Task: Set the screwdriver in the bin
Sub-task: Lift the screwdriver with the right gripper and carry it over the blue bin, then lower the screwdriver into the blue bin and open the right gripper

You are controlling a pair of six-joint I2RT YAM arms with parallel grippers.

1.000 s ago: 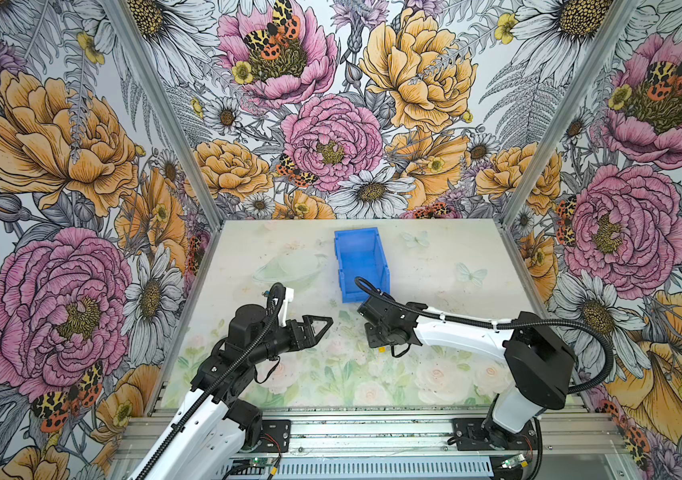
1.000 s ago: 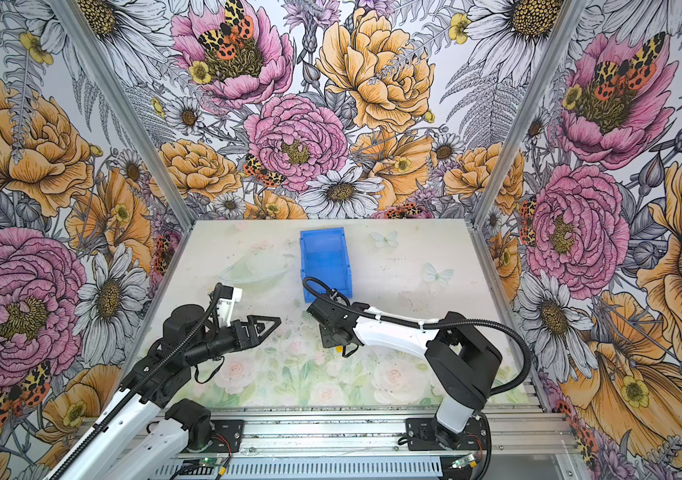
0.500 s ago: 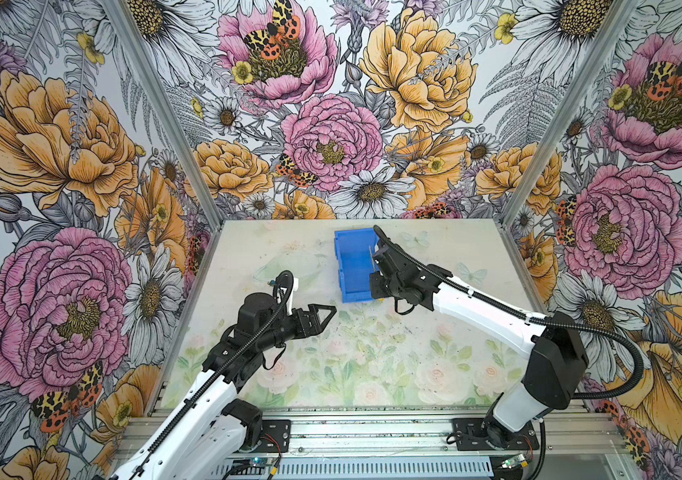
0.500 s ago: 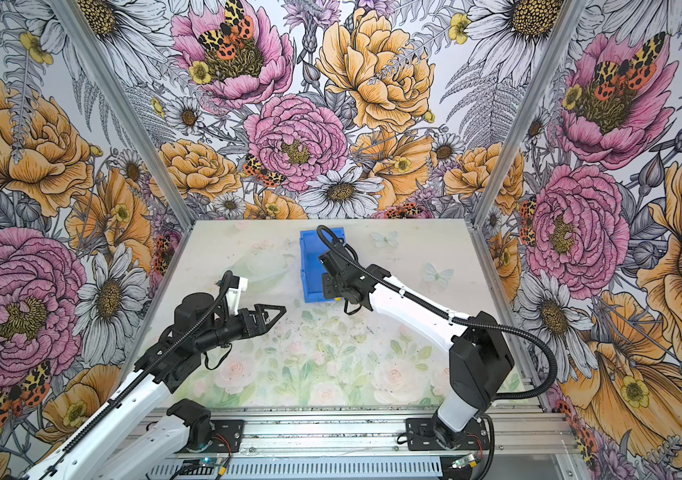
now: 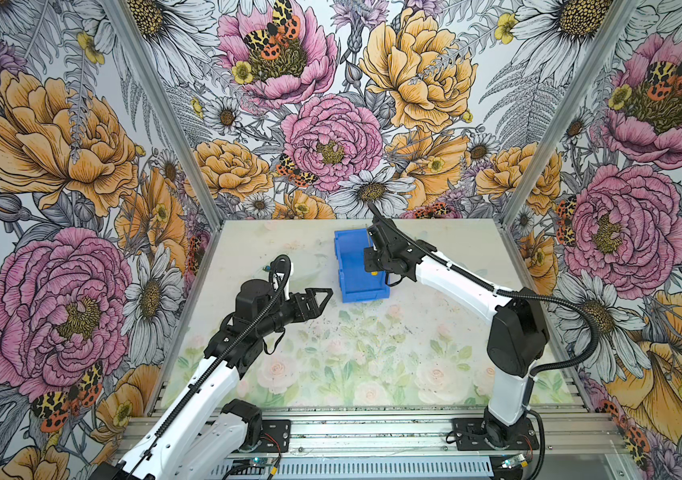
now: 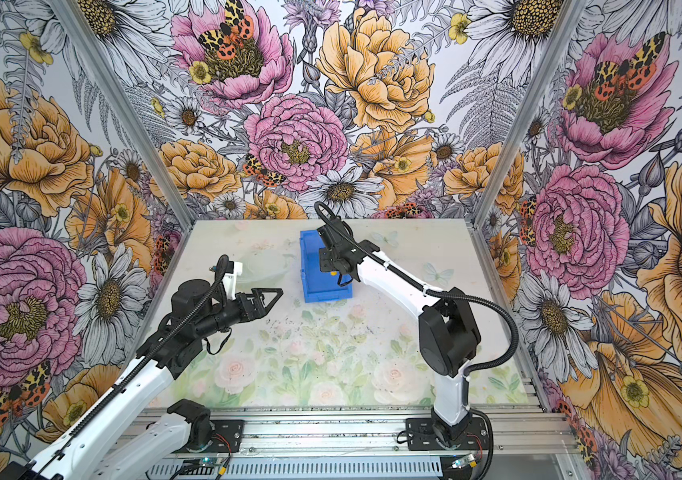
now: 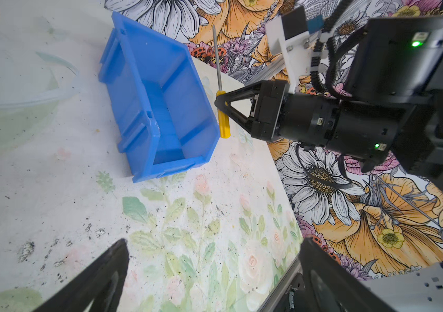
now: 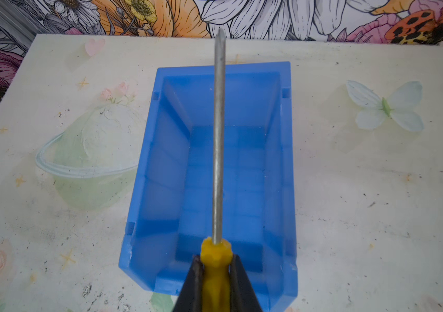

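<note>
The blue bin (image 5: 352, 266) (image 6: 310, 270) stands at the back middle of the table, its low lip toward the front. My right gripper (image 8: 215, 259) (image 7: 219, 104) is shut on the yellow handle of the screwdriver (image 8: 218, 151) (image 7: 223, 118). It holds the screwdriver in the air above the bin (image 8: 242, 162), the grey shaft pointing along the bin toward its back wall. In both top views only a bit of yellow handle (image 5: 374, 273) shows under the wrist. My left gripper (image 5: 328, 294) (image 7: 214, 241) hovers open and holds nothing, left of the bin's front corner.
The table (image 5: 352, 353) has a pale floral print with dark specks. Flowered walls close it in at the left, back and right. An aluminium rail (image 5: 372, 432) with both arm bases runs along the front edge.
My right arm has swung from the front middle of the table back to above the bin, carrying the screwdriver. My left gripper has reached forward toward the bin's front left.
</note>
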